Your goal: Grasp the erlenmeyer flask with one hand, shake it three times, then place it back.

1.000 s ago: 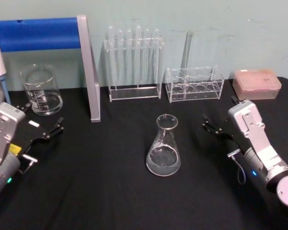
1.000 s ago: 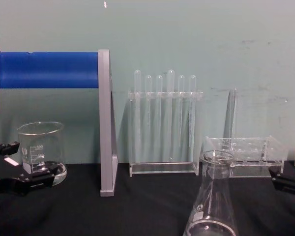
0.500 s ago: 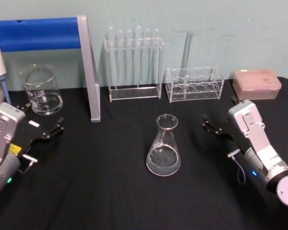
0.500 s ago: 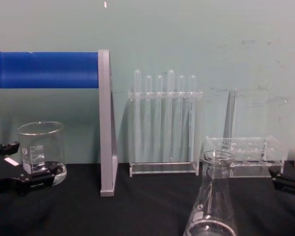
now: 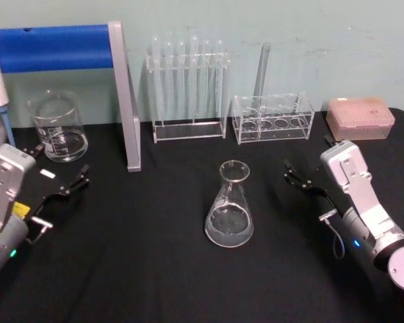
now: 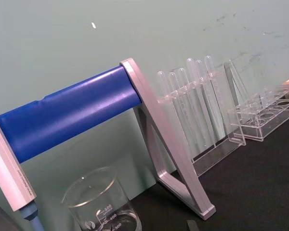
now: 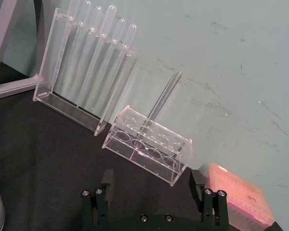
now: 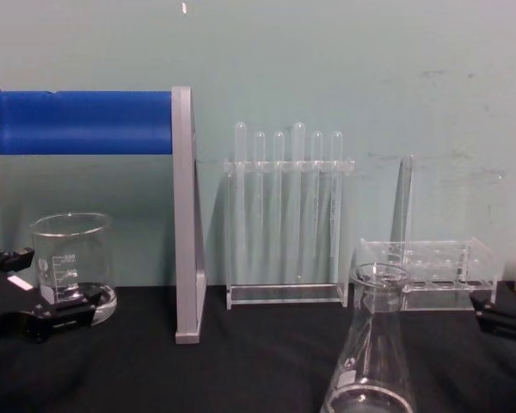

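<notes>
The flask [image 5: 229, 205] stands upright on the black desk [image 5: 148, 269], near its middle, with bare cloth all round it. The right gripper [image 5: 300, 180] hovers to its right, fingers apart, holding nothing and well clear of the glass. The left gripper [image 5: 60, 176] hovers over the desk near its left edge, fingers spread, just beside the beaker [image 5: 57, 126]. Behind the flask stand two clear racks [image 5: 188, 91] of tubes. In the chest view the flask's base is cut off by the lower edge.
</notes>
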